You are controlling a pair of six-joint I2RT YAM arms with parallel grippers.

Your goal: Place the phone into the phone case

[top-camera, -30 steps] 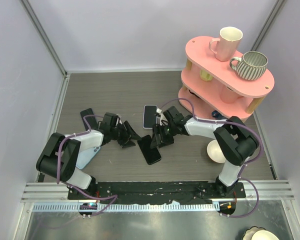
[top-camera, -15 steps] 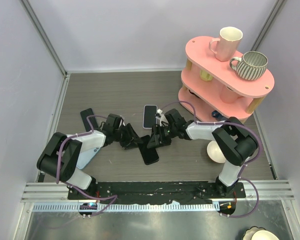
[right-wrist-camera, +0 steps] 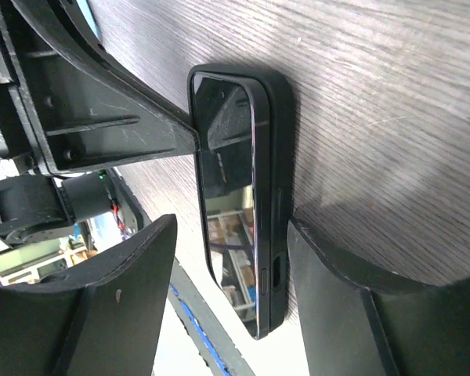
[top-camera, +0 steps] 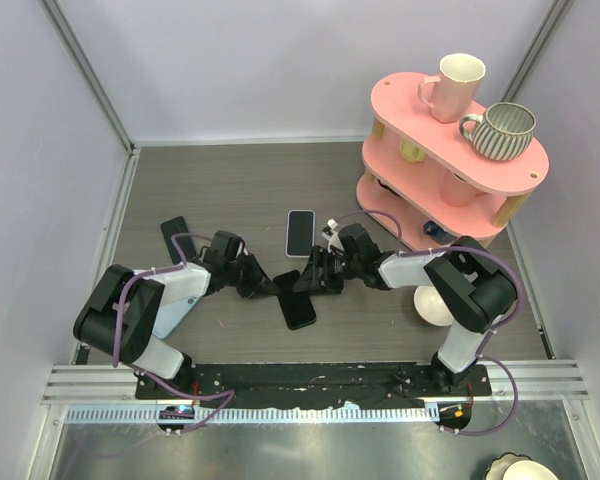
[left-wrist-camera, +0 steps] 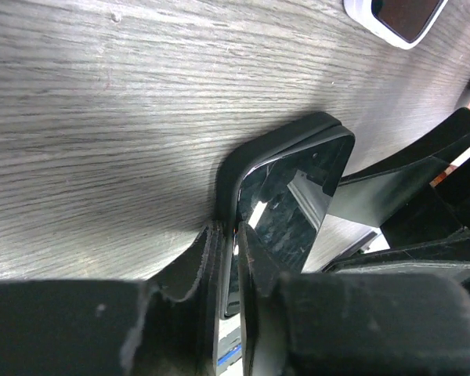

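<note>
A black phone (top-camera: 300,304) lies in a black phone case (right-wrist-camera: 277,149) on the table's middle. In the left wrist view the glossy phone (left-wrist-camera: 291,205) sits inside the case's rim (left-wrist-camera: 247,153). My left gripper (top-camera: 264,285) is shut on the left edge of the case and phone, as its own view (left-wrist-camera: 235,239) shows. My right gripper (top-camera: 314,274) is open at the phone's far end. In its own view (right-wrist-camera: 231,231) the two fingers stand on either side of the phone (right-wrist-camera: 231,196) without touching it.
A second phone in a white case (top-camera: 300,232) lies just behind; its corner also shows in the left wrist view (left-wrist-camera: 403,17). A flat black object (top-camera: 175,236) lies at the left. A pink shelf (top-camera: 450,150) with mugs stands at the back right, a white bowl (top-camera: 430,303) beside the right arm.
My right gripper has moved a little to the left over the phone's far end. My left gripper has shifted slightly right and closed on the case.
</note>
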